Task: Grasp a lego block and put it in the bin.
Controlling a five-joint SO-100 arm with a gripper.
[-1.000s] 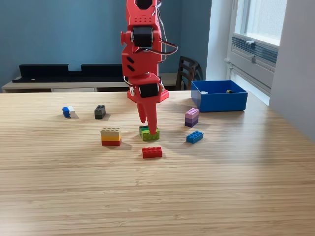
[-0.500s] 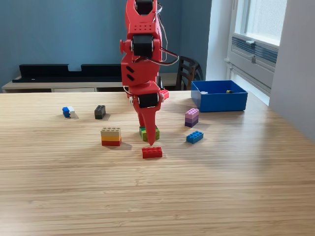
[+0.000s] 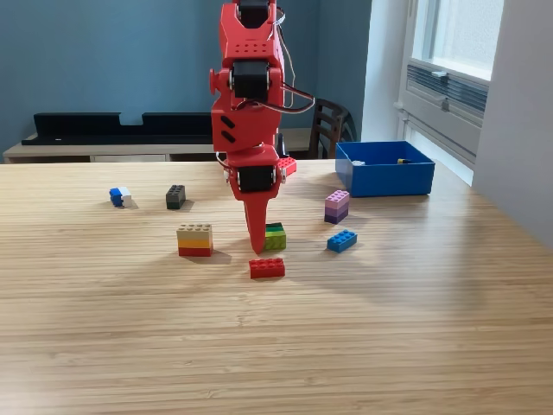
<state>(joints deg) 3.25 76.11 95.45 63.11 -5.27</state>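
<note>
Red lego block [image 3: 267, 268] lies just below the gripper [image 3: 256, 246].

We count seven lego pieces: blue-white [image 3: 119, 196], black [image 3: 175, 196], tan-yellow-red stack [image 3: 195, 239], green stack [image 3: 274, 237], red [image 3: 267, 268], purple stack [image 3: 336, 207], blue [image 3: 341, 240]. One bin [image 3: 384, 179], one arm [image 3: 248, 95].

The bin [image 3: 384, 179] is a blue open box with low walls, standing flat on the table at about 2 o'clock in the exterior view. Small pieces lie inside it; what they are I cannot tell. The red lego block [image 3: 267, 268] lies flat near the centre, at 8 o'clock from the bin, well apart from it.
</note>
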